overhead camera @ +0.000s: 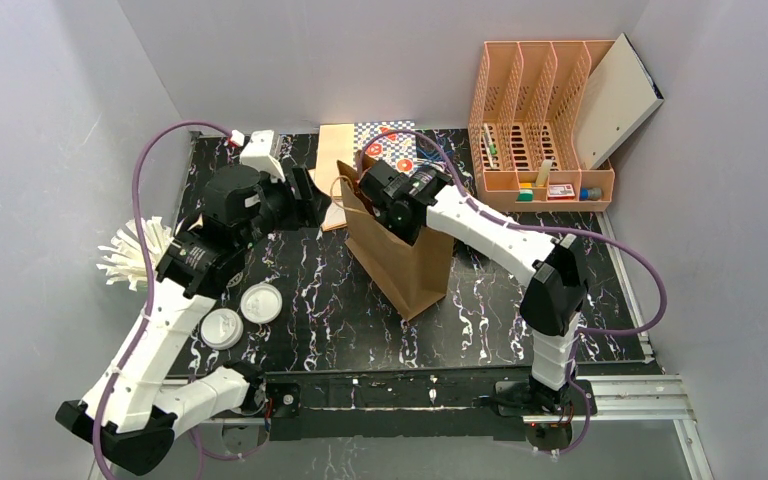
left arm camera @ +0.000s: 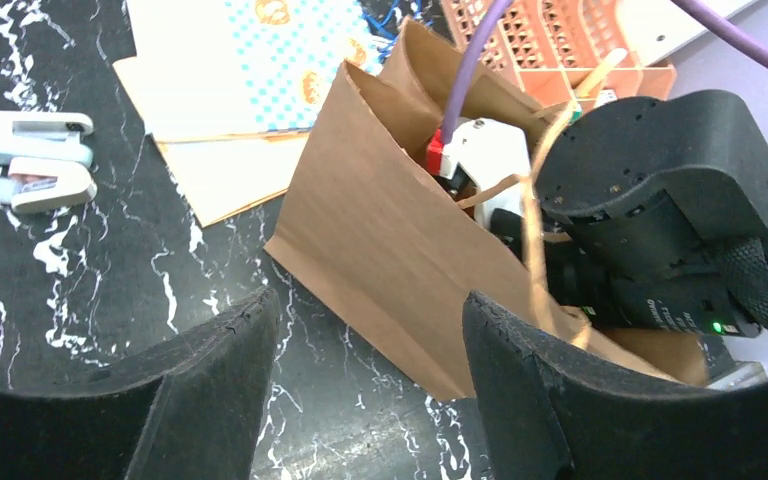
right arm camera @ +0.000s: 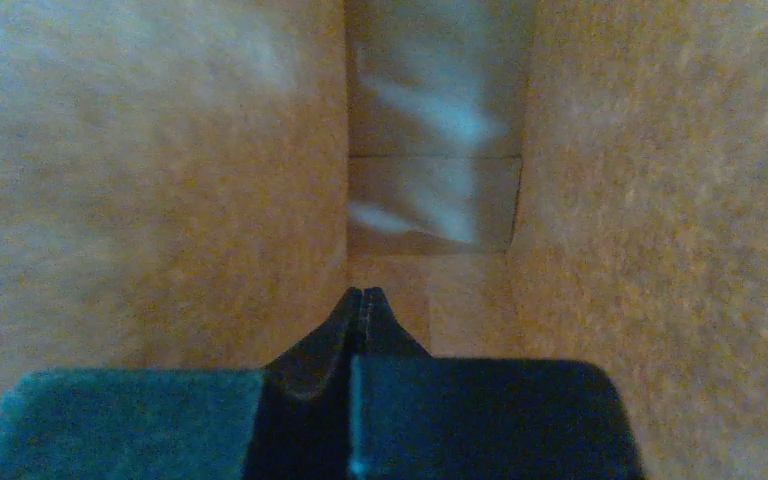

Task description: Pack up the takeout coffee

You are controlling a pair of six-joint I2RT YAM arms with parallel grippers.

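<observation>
Right wrist view: the fingers (right arm camera: 362, 305) of the right gripper (right arm camera: 362, 300) are pressed together and nothing is between them. Around them on both sides are the brown inner walls of the paper bag (overhead camera: 410, 265), and the bottom fold of the bag is ahead of them, so this gripper is inside the bag.

In the left wrist view, the two black fingers (left arm camera: 210, 390) of the left gripper (left arm camera: 370, 385) are spread apart and hold nothing. They are above the black marbled table (overhead camera: 360, 320), just beside the left side of the bag and not touching it. The mouth of the bag is at its top, and the right arm goes into it next to a twine handle (left arm camera: 530, 230).

The takeout coffee cups, one (overhead camera: 222, 327) and the other (overhead camera: 261, 303), stand on the table at the near left, close beside each other next to the left forearm and well apart from the bag. From above I see only their round white lids.

Farther out, a pale stapler (left arm camera: 30, 165) lies on the table. Flat kraft and blue-checked papers (left arm camera: 260, 60) lie behind the bag. An orange organiser (overhead camera: 540, 110) stands at the far right, and a bundle of white sticks (overhead camera: 130, 255) is at the left edge.
</observation>
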